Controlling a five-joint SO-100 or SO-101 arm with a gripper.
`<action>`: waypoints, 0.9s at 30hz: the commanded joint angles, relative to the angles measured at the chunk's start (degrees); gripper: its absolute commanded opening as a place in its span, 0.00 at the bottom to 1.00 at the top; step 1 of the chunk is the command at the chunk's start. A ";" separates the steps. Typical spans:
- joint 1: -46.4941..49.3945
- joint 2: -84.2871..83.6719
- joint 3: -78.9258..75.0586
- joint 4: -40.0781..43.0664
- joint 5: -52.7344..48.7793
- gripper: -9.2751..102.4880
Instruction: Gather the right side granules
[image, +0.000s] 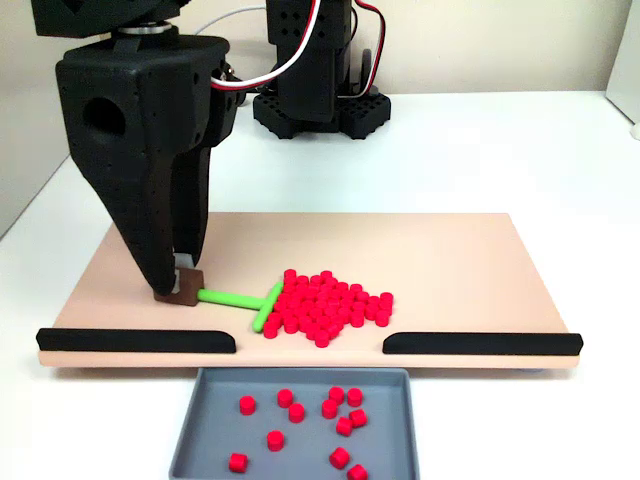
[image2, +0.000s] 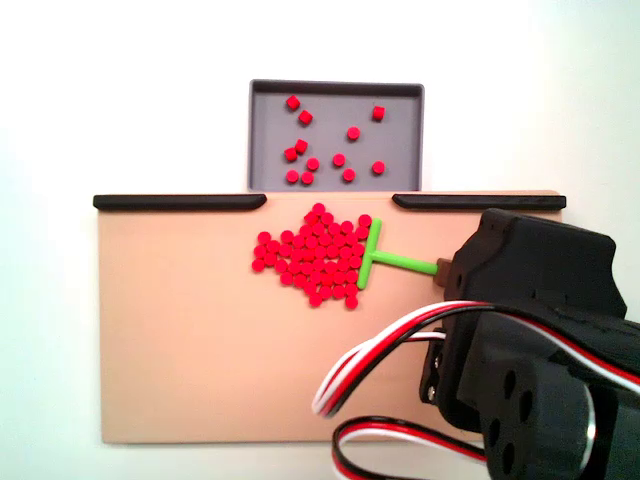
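Your black claw (image: 181, 283) is clenched on the small brown block (image: 186, 287) at the end of the thin green T-shaped plastic stick (image: 240, 299). The stick lies flat on the tan board (image: 420, 250), and its short cross bar touches the edge of the pile.

The tiny bright red plastic granules (image: 325, 304) sit in one tight heap near the middle of the board, just behind the gap between the two black rails (image: 137, 340). In a fixed view from the arm's side, the heap (image2: 312, 256) lies left of the cross bar. A few more red granules already lie in the grey tray (image: 200, 420) that sits on the white surface (image: 500, 150) below the gap.

The granules look very light and hard. I think they will roll and scatter if you shove fast. Do not try to pinch them; they are too small. Keep your hold on the brown block and push with the cross bar, low and slow, so none slip under it or around its ends.
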 joint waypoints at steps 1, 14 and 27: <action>0.53 2.29 -0.70 0.26 0.18 0.08; 5.01 9.84 0.97 2.20 1.14 0.08; -2.11 28.04 16.61 5.19 50.71 0.08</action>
